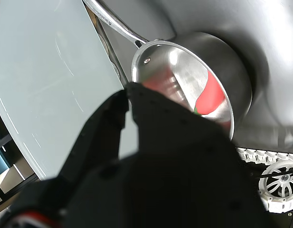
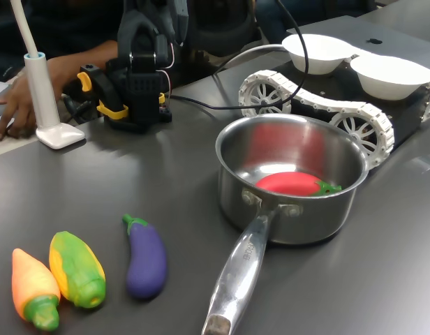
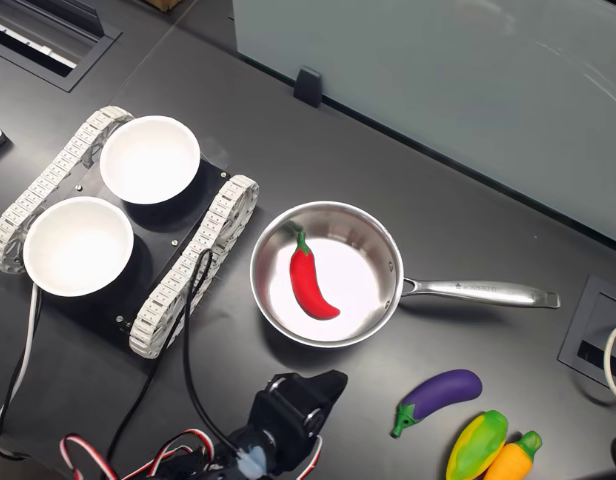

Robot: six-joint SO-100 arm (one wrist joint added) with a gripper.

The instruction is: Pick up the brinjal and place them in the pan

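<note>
Here, the brinjal (image 2: 146, 257) lies on the dark grey table (image 2: 166, 167), well apart from the arm and just left of the pan's long handle in the first exterior view; in the second exterior view it sits below that handle, its green stem end pointing toward the near edge. The pan (image 2: 327, 209) stands upright near the middle of the table and holds a red chilli (image 3: 310, 279) with a green stem. Beside the brinjal in the first exterior view lie a yellow-green corn (image 2: 77, 269) and an orange carrot (image 2: 32, 287), side by side. The black fingers (image 3: 323, 385) hang above the table near the pan, holding nothing, and they are pressed together. To the right in the first exterior view, a white-tracked vehicle (image 2: 354, 118) carries two white bowls (image 2: 320, 50). A person's hand (image 2: 16, 105) rests at the far left of the first exterior view, beside a white lamp stand (image 2: 51, 118).
</note>
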